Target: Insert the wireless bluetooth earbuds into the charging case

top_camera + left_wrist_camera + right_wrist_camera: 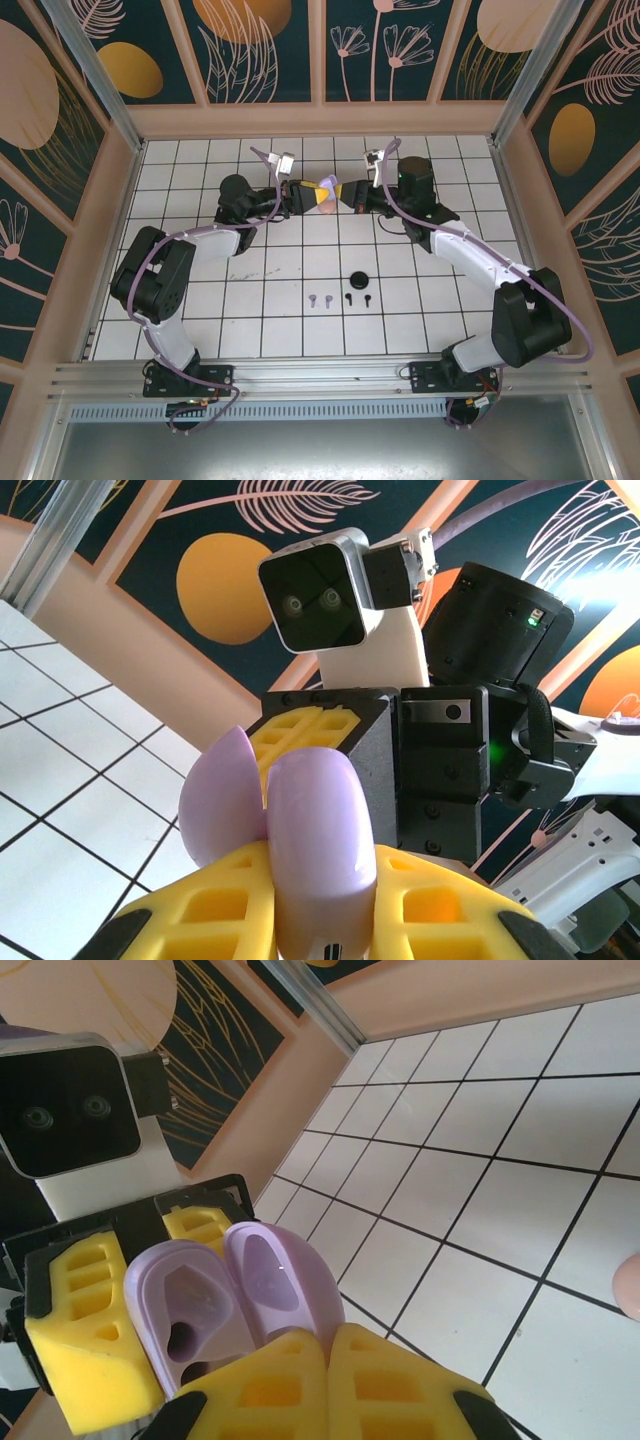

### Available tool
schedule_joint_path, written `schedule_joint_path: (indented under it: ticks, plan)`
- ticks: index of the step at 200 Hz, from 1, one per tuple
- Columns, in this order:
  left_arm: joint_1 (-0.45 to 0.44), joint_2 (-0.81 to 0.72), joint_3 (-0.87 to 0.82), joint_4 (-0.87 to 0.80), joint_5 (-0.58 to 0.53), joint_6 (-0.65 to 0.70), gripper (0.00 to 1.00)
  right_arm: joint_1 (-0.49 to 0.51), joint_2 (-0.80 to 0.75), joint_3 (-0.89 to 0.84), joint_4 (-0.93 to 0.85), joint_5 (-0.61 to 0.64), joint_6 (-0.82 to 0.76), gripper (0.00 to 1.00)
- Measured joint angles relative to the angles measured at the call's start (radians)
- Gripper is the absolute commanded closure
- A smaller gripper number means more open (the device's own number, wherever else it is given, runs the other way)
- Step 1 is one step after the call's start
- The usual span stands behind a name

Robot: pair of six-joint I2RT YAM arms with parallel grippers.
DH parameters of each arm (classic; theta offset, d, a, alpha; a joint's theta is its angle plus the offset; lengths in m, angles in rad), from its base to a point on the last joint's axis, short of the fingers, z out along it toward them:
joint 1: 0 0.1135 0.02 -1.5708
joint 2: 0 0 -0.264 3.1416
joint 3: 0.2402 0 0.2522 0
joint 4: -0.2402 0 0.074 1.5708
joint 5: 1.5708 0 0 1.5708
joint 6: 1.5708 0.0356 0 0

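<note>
Both pinch open lilac case (pixel 190 1305), upper centre: left gripper (pixel 320 905) on base, right gripper (pixel 325 1380) on lid. Opening step. You next free right, fetch lilac earbuds (pixel 321 299) below.

Probably a lab enclosure: aluminium frame (pixel 300 372), tiled floor (pixel 300 270), patterned walls (pixel 250 50)

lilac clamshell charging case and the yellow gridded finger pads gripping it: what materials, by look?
Lilac clamshell charging case: probably moulded plastic, smooth satin finish; soft highlights on the rounded shell, recessed wells inside. Yellow gridded finger pads: matte, likely printed plastic or stiff rubber; open lattice cut-outs, no shine. Softness can't be judged.
</note>
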Motion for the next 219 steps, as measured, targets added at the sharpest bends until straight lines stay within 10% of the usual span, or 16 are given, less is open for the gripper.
schedule_joint_path:
  ticks: [84, 219]
  plan:
    - [0.003, -0.020, 0.053, -0.311, -0.069, 0.238, 0.28, -0.001, 0.010, 0.130, -0.189, 0.132, -0.092, 1.00]
    - [0.073, 0.073, 0.657, -1.447, 0.056, 1.020, 0.36, 0.020, 0.124, 0.393, -0.652, 0.367, -0.578, 1.00]
